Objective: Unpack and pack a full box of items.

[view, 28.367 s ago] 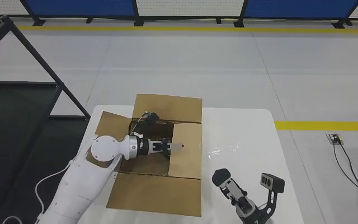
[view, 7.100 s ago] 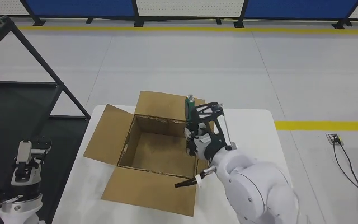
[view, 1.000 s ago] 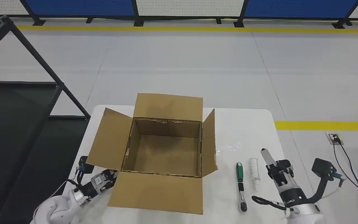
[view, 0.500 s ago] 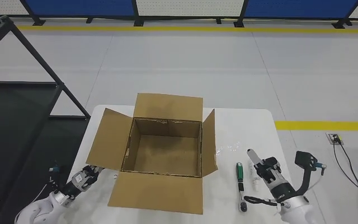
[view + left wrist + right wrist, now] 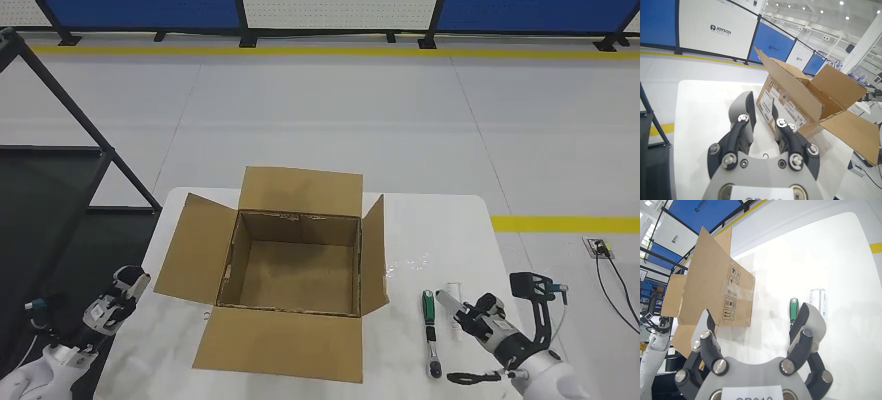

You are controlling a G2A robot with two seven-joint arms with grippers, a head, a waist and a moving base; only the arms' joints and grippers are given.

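Standing on a white table (image 5: 450, 220), open cardboard box (image 5: 290, 275), blue panels (image 5: 140, 12) behind, left claw (image 5: 761, 98) apart, right claw (image 5: 755, 308) apart.

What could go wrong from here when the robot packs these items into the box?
1. The clear tube lies close beside the ratchet wrench; the open right gripper closing on either may knock the other, and the tube could roll.
2. The right flap of the cardboard box stands upright between tools and opening; a low carry might catch it.
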